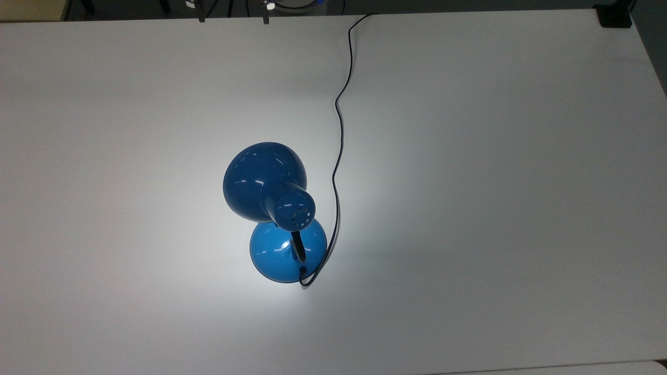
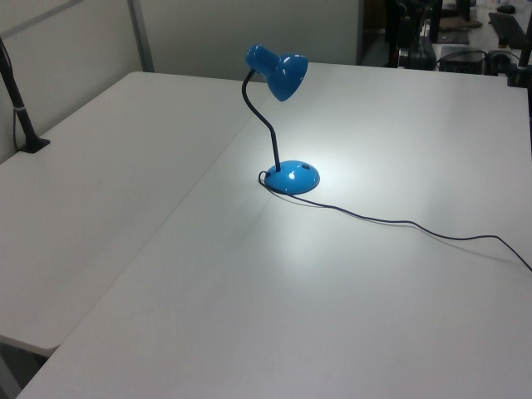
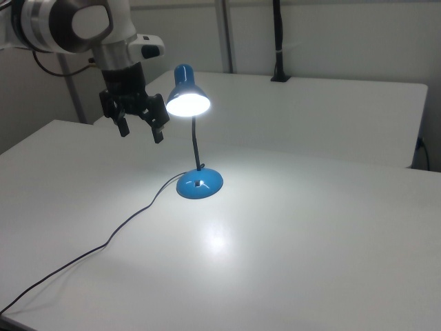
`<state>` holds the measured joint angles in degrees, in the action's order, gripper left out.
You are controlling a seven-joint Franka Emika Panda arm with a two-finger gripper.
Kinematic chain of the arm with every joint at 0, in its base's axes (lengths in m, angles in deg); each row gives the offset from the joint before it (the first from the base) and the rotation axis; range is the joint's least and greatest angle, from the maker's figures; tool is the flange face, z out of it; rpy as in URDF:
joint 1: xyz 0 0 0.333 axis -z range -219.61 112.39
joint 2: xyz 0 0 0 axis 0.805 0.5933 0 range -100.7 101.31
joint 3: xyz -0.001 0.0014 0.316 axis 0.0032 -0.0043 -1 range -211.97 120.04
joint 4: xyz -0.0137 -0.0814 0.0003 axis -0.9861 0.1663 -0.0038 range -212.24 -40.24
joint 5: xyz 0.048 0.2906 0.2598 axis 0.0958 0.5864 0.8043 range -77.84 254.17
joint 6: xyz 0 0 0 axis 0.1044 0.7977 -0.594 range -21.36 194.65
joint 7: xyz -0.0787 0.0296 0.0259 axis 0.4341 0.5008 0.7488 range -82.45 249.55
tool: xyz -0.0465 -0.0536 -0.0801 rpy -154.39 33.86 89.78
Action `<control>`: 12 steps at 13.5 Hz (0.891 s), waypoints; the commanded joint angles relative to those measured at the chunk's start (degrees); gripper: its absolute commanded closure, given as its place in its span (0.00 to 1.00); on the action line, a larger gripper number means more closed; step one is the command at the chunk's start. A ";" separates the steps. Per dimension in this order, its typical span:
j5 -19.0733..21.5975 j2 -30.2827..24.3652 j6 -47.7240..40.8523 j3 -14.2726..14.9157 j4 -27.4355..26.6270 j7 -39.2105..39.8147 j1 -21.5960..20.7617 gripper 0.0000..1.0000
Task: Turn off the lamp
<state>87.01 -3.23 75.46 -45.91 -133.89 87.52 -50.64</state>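
Note:
The blue lamp (image 1: 263, 179) stands lit in the middle of the white table, its bell shade (image 3: 187, 93) glowing and throwing a bright patch around the round base (image 3: 200, 184). A small switch (image 3: 198, 183) sits on top of the base. The black neck (image 2: 264, 125) curves up from the base (image 2: 293, 177) to the shade (image 2: 283, 71). My gripper (image 3: 141, 131) hangs open in the air to the right view's left of the shade, level with it and apart from it, holding nothing. Its fingertips (image 1: 200, 20) reach in at the top view's upper edge.
The thin black cord (image 1: 341, 130) runs from the base across the table (image 1: 495, 208) and off its edge, trailing toward the right view's lower left (image 3: 83, 258). A black clamped post (image 3: 278, 41) stands at the far table edge. A second table joins along a seam (image 2: 191, 199).

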 commanded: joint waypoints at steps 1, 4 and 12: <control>-0.69 0.19 0.78 0.04 0.26 -1.34 -0.69 0.00; -0.60 0.19 0.78 0.04 0.26 -1.34 -0.69 0.00; -1.04 0.45 0.69 0.30 0.00 16.00 0.10 0.00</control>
<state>86.94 -3.15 75.46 -45.92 -133.89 92.74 -50.68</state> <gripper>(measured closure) 0.000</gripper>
